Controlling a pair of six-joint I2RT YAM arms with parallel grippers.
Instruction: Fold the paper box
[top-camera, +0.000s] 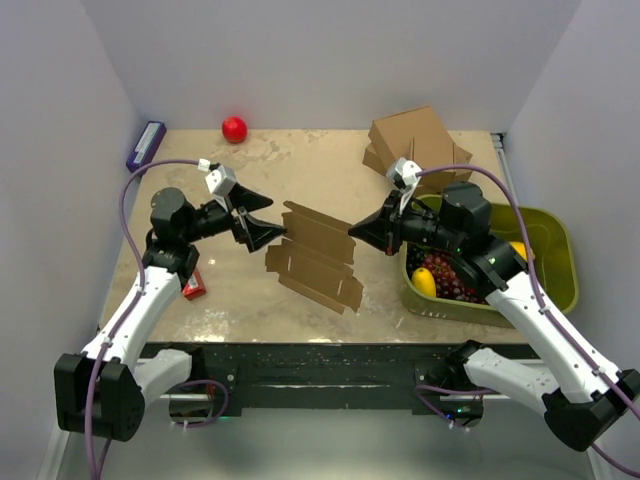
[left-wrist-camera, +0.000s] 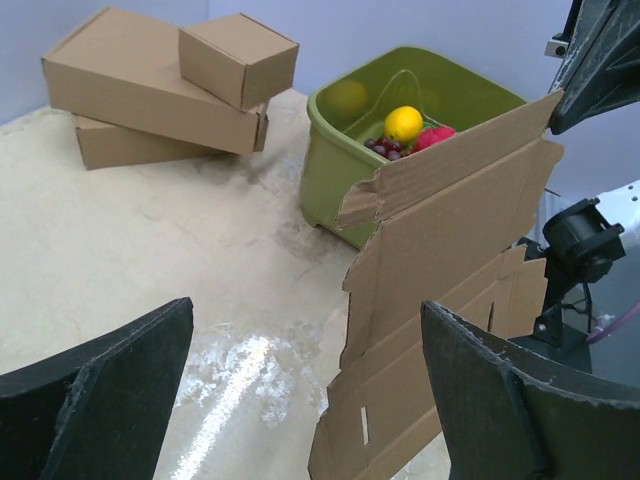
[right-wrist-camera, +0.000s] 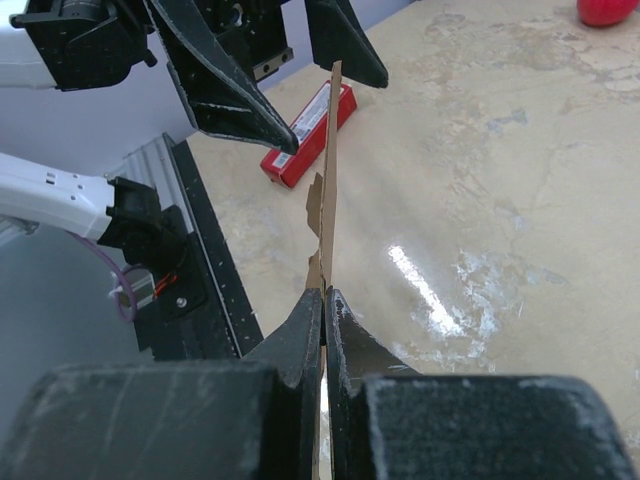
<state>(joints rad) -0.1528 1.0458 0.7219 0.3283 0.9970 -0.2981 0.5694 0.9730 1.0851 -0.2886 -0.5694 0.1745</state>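
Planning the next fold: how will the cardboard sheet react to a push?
Probably light: the right fingers alone hold the cardboard sheet upright by one edge. Likely to flex along its creases, being thin. It may pivot around that pinch.

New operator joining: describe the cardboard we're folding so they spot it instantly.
Look at the middle of the tan table, just left of the green bin of fruit. There a flat, unfolded brown sheet, the paper box, is pinched at its edge by the right claw. Unlike the stack of closed boxes behind it, it is thin with notched flaps.
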